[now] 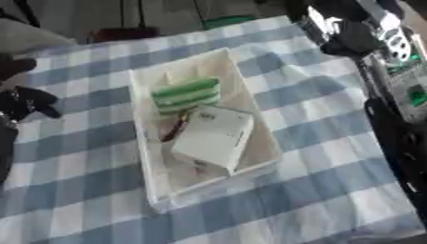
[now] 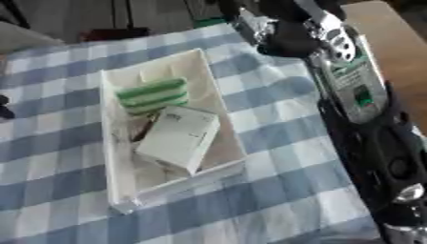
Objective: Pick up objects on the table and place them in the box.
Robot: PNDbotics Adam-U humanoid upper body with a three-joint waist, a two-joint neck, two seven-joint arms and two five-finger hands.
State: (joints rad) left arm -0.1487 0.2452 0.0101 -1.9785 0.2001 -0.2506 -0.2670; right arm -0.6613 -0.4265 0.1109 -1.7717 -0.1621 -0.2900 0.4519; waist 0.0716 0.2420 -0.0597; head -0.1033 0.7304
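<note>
A white open box (image 1: 242,90) stands in the middle of the blue-and-white checked cloth. Inside it lie a green-and-white striped block (image 1: 187,93), a white carton (image 1: 213,137) tilted against the box's near right wall, and a small dark thing (image 1: 173,131) between them. My right hand (image 2: 288,35) hangs dark and blurred above the cloth past the box's far right corner, holding nothing that I can see; its forearm (image 2: 350,81) runs down the right side. At the left edge my left hand (image 1: 29,101) rests open and away from the box.
The checked cloth (image 1: 317,124) covers the table around the box. A bare wooden surface (image 2: 392,38) shows at the far right. Dark objects and a green shape (image 1: 225,20) lie beyond the table's far edge.
</note>
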